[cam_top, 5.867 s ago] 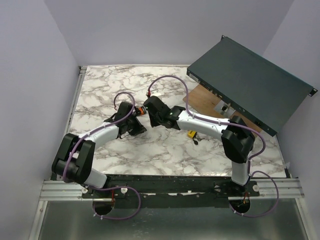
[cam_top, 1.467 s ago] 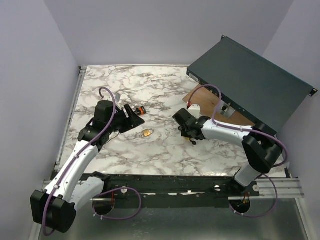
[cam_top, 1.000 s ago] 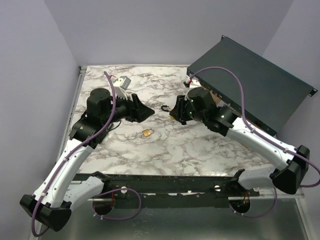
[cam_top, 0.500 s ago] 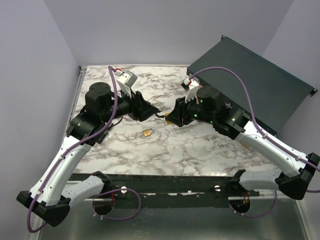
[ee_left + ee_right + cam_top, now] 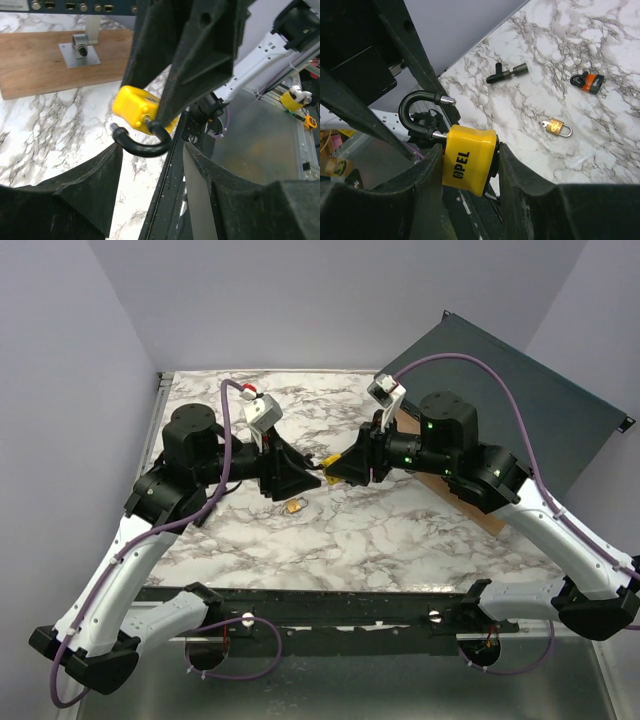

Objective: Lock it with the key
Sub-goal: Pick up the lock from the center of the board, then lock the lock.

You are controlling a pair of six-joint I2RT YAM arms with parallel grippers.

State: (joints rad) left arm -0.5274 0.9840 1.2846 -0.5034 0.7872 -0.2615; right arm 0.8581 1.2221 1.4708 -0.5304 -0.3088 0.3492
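Right gripper [image 5: 340,468]: clamped on the padlock [image 5: 470,162] body.
Left gripper [image 5: 151,150]: jaws apart, straddling the shackle [image 5: 140,149].
Advice: centre the shackle before squeezing.

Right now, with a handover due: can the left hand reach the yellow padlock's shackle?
Probably yes: the right hand grips only the yellow padlock's body, leaving its shackle free before the left hand's open fingers.

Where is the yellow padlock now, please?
The yellow padlock is raised over the marble table, centre of the top view, clamped in the right gripper, facing the left gripper, a brass padlock nearby.
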